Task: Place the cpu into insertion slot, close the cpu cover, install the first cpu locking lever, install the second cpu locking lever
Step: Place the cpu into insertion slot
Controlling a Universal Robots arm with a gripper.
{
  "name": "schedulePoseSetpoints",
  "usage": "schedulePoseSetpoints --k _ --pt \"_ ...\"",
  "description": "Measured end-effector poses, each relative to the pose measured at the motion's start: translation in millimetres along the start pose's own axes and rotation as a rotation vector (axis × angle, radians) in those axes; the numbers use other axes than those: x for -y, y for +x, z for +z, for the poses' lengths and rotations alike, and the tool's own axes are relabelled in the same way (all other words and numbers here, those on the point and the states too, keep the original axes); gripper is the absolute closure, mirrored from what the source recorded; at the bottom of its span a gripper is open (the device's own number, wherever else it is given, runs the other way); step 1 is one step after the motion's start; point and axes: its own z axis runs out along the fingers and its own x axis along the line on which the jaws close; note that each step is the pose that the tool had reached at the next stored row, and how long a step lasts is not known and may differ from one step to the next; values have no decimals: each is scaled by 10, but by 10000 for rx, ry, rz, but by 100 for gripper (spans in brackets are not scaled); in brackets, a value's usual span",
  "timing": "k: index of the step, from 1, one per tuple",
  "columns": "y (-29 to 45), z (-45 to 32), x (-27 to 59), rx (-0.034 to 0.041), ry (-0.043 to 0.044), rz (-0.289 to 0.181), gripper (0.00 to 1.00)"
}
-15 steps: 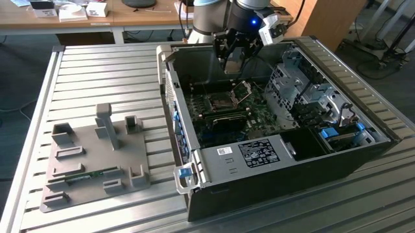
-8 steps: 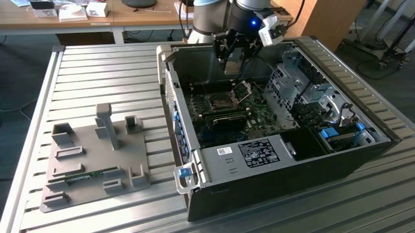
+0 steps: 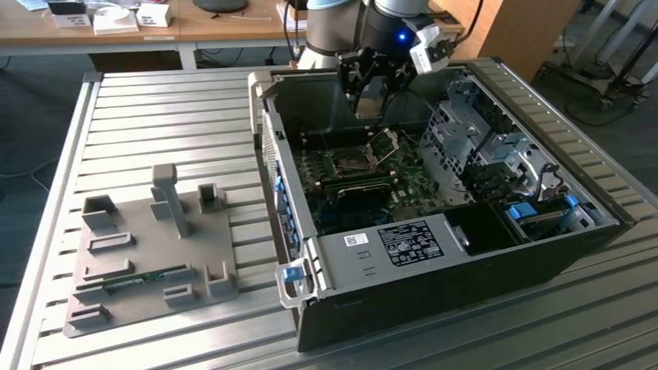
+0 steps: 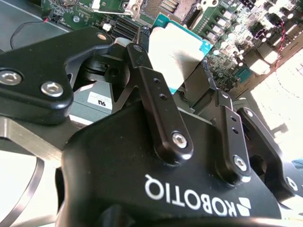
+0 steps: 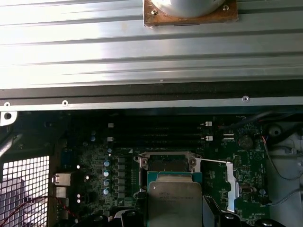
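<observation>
**Gripper holds the cpu over the open slot**

The gripper (image 3: 368, 100) is clamped on the cpu (image 4: 176, 47). In the second wrist view a black finger (image 4: 154, 94) presses against one edge of it, and the other finger holds the opposite edge. In the exterior view the gripper hangs inside the open computer case (image 3: 442, 297), above the green circuit board (image 3: 417, 185).

In the first wrist view the insertion slot (image 5: 165, 163) lies uncovered just past the edge of the held cpu, which hides part of it. The cpu cover (image 3: 387, 144) stands tilted up at the side of the slot towards the exterior view's right. Long black memory slots (image 5: 156, 137) run near the slot.

The case lies on a slatted metal table (image 3: 154, 116). A grey holder plate (image 3: 144, 262) sits well apart from it, on the exterior view's left.
</observation>
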Motion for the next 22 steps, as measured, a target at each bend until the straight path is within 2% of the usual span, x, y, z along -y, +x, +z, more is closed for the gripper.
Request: schedulePoseSetpoints --k 16,22 --pt "-1 43 4 0 0 0 46" --pt "-2 106 10 0 0 0 46"
